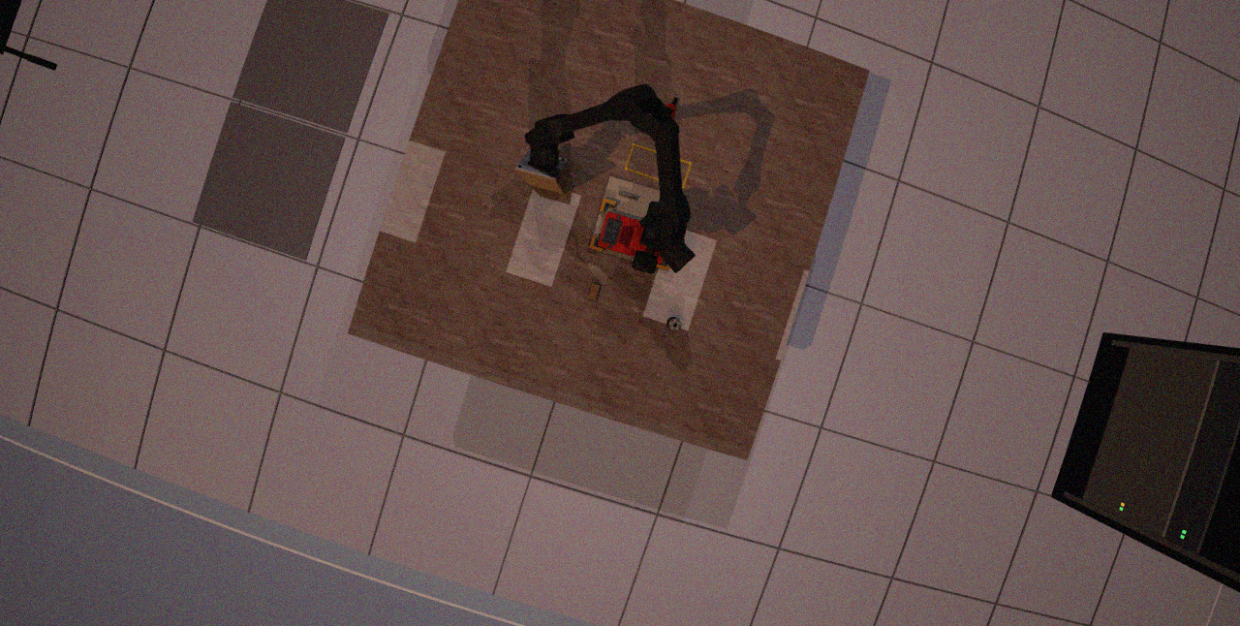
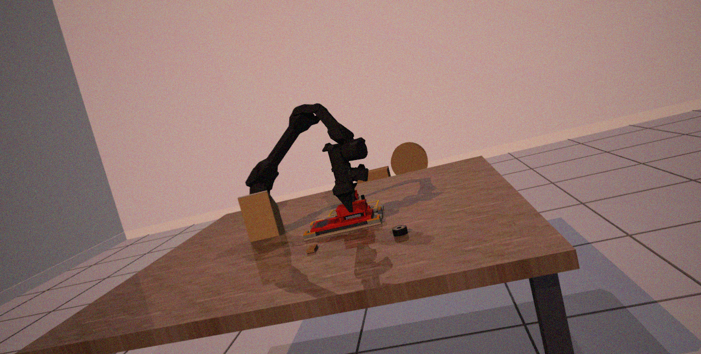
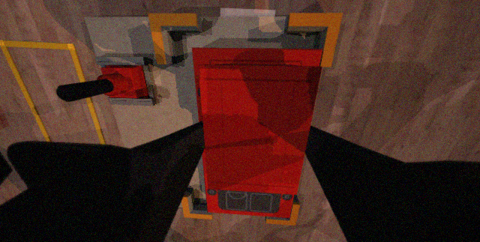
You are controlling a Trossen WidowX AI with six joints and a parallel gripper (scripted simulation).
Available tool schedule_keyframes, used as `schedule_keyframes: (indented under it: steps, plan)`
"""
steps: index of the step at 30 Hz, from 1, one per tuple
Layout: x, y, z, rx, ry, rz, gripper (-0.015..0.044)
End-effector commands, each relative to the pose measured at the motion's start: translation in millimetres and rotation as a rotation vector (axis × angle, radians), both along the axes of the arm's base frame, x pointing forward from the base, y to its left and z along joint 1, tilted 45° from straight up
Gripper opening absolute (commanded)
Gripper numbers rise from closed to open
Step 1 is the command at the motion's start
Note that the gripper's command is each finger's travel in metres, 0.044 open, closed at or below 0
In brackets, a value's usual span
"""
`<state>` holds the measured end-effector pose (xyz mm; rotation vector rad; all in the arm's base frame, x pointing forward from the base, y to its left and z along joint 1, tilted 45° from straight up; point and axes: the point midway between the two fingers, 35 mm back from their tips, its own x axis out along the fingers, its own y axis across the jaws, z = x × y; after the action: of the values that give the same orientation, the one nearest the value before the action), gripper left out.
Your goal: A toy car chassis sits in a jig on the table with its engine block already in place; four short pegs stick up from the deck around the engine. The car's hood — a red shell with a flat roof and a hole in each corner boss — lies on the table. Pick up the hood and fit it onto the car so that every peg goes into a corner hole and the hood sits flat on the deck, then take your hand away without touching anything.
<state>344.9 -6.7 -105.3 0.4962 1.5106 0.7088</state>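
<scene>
Wrist view: hand (image 3: 255,148) is clamped on the hood (image 3: 259,122), one dark finger on each long side, and the hood hangs right over the car chassis (image 3: 210,36) in the jig (image 3: 315,21)
Where the hood is: lined up lengthwise inside the orange corner brackets, low over the deck; can't tell if it's actually seated or a hair above
Risk, pegs: if the hood is a bit skewed, a corner boss could land on top of a peg instead of swallowing it, and the shell would sit cocked on the deck
Risk, pushing: pressing down while it's off-line could jam it, or shove the chassis around in the jig
Risk, letting go: fingers hug the sides tight, so opening or lifting sloppily could drag the hood back up or nudge it off
Risk, neighbours: clamp lever (image 3: 82,89) sits just left of the car, so a sideways exit could clip it
Hidden: all four pegs, the corner holes and the engine block are under the red shell, no way to check alignment
Hard to see: in the top view the arm covers half the car; in the exterior view the hood (image 2: 349,214) blends into the red car body
Small stuff on the tabletop (image 2: 465,224): dark wheel (image 2: 400,230) and a little brown block (image 2: 311,248), both well apart from the jig
</scene>
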Motion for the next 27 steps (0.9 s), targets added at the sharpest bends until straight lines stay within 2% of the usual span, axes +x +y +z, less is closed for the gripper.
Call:
schedule_keyframes:
  steps: [1,27]
  plan:
    - [0.0,1.3,-1.2,-0.003,-0.001,0.001,0.0000]
    - [-1.0,10.5,-10.6,0.001,0.000,0.001,0.0000]
